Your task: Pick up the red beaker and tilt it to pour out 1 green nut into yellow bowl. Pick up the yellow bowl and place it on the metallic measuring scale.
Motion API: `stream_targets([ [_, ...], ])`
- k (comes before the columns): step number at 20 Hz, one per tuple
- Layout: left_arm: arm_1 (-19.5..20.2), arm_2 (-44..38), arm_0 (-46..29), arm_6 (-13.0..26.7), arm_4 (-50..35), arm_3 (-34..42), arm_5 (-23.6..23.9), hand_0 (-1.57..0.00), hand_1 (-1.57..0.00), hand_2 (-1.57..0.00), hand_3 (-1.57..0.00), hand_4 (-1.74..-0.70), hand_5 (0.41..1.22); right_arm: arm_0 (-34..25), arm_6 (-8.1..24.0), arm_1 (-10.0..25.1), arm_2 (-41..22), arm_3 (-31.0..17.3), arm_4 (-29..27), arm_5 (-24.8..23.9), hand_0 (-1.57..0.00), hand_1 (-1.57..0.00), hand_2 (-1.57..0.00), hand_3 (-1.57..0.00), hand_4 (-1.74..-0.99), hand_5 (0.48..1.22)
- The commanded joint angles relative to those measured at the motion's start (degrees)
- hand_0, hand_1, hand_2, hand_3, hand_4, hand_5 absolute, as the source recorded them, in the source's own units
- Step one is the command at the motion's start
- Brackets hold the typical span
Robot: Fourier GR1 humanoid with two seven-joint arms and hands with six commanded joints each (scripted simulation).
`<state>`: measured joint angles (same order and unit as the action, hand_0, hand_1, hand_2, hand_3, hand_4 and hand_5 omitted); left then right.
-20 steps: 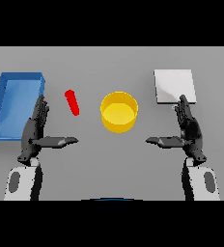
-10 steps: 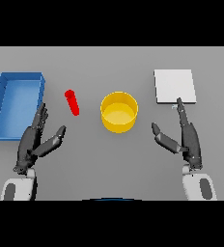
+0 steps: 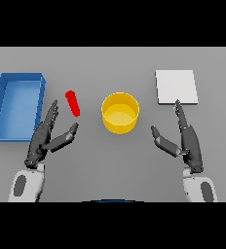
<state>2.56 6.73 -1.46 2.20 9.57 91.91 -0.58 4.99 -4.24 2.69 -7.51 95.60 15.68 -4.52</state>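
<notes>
Dark left hand (image 3: 43, 141), dark right hand (image 3: 189, 143), white-grey forearms

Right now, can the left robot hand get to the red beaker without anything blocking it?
Probably yes. The left robot hand is open just below the beaker, and only bare table lies between them. The blue tray and bowl stand off to the sides.

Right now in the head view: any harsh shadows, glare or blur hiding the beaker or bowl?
Head view: flat, even light, no glare; only faint soft shadows. Red beaker and yellow bowl show whole, edges slightly soft. Metallic scale reads plain pale grey, no shine. Left hand and right hand cover neither.
</notes>
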Motion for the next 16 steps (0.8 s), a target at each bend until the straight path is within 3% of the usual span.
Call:
stream_targets([
  [1,-0.28,-0.06,1.35,-0.64,0.67,-2.13,0.46,0.00,0.00,0.00,0.00,-1.22,0.622,-0.29,0.31,0.06,0.14,-0.11,-0.04,-0.03,0.00,0.00,0.00,0.00,-1.246,0.627],
  [7,-0.30,-2.44,10.37,-3.30,1.65,-13.20,1.99,0.00,0.00,0.00,0.00,-1.25,0.660,-0.75,-0.53,0.66,1.08,0.84,-1.97,0.93,0.00,0.00,0.00,0.00,-1.281,0.635],
  [16,-0.56,-5.31,20.47,-6.39,1.97,-26.87,3.22,0.00,0.00,0.00,0.00,-1.30,0.691,0.28,-0.77,-0.05,0.36,0.84,-1.10,0.45,0.00,0.00,0.00,0.00,-1.272,0.644],
])
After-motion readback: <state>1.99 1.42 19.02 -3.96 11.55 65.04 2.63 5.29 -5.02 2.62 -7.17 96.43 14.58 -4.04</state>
